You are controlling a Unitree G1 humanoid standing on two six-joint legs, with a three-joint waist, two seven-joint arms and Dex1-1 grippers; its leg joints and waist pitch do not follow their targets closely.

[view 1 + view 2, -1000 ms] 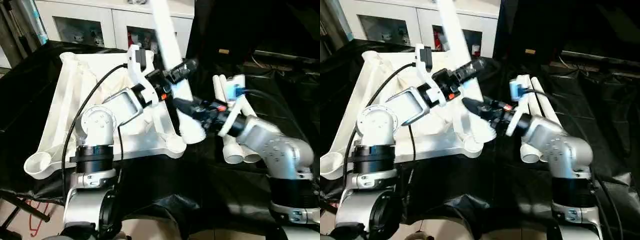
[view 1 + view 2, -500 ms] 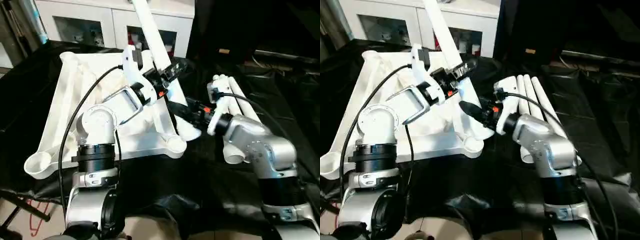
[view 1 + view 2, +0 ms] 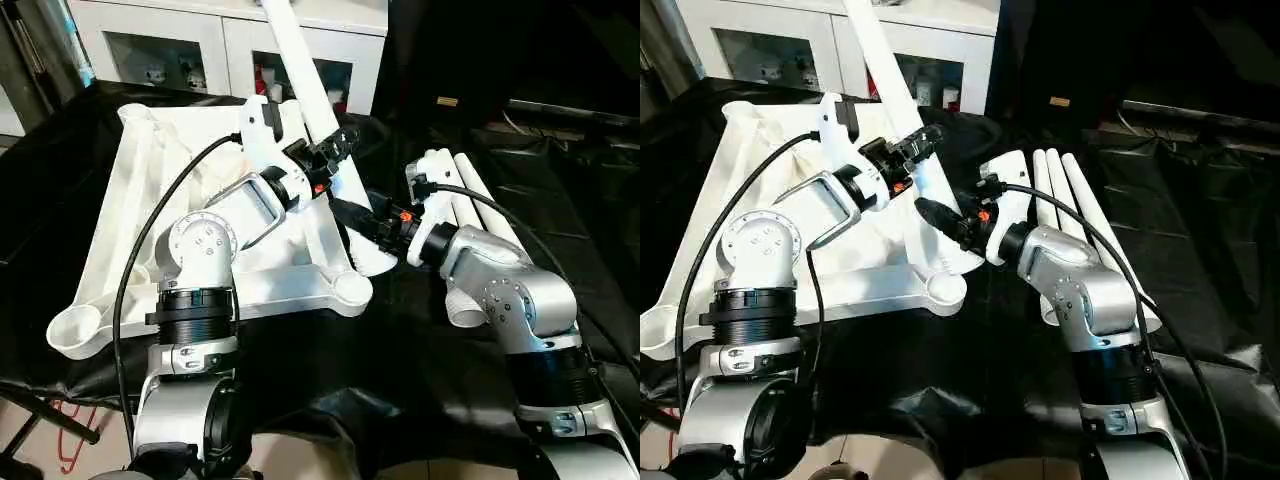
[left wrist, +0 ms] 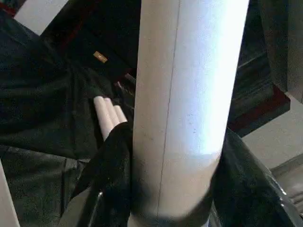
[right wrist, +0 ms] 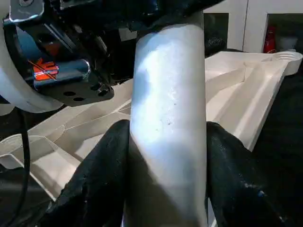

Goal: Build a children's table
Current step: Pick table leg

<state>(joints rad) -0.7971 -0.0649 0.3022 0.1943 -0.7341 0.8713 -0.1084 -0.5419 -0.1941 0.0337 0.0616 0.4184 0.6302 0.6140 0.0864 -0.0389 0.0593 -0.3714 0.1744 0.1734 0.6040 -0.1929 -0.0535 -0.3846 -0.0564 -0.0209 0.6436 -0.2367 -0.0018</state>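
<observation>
The table leg (image 3: 305,70) is clamped by both the left gripper (image 3: 335,145) and right gripper (image 3: 352,212), above the upturned tabletop (image 3: 150,190); its flared end should be steered squarely into the corner socket (image 3: 352,290), keeping the leg aligned

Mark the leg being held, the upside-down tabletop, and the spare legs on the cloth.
Held leg (image 3: 300,60), left eye view: bare tube above the end effectors.
Tabletop (image 3: 352,289), left eye view: near right corner socket.
Spare legs (image 3: 1072,195), right eye view: middle of the tube bundle.
</observation>
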